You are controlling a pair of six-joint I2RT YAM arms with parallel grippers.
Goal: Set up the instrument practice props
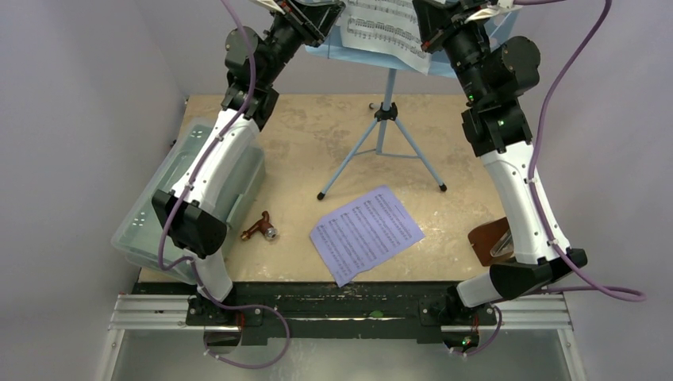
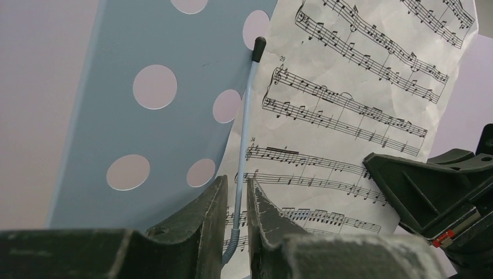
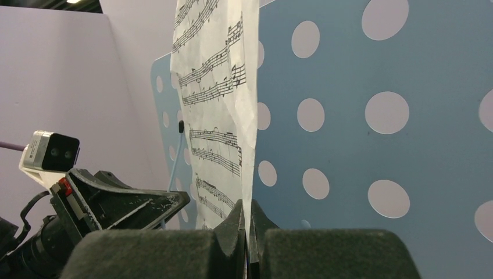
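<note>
The light-blue tripod music stand (image 1: 386, 119) stands at the back middle, and its perforated desk (image 2: 139, 116) fills both wrist views (image 3: 349, 116). A white sheet-music page (image 2: 349, 116) leans on the desk (image 1: 389, 32). My right gripper (image 3: 249, 218) is shut on that page's edge (image 3: 221, 87). My left gripper (image 2: 237, 192) has its jaws a narrow gap apart around the desk's thin blue page-holder arm (image 2: 247, 116). A lilac page (image 1: 367, 232) lies flat on the table. The brown metronome (image 1: 490, 240) sits at the right, partly hidden by my right arm.
A large clear lidded box (image 1: 159, 214) lies at the left under my left arm. A small copper-coloured part (image 1: 260, 228) lies beside it. The tripod's legs (image 1: 349, 171) spread over the back of the table. Purple walls close in both sides.
</note>
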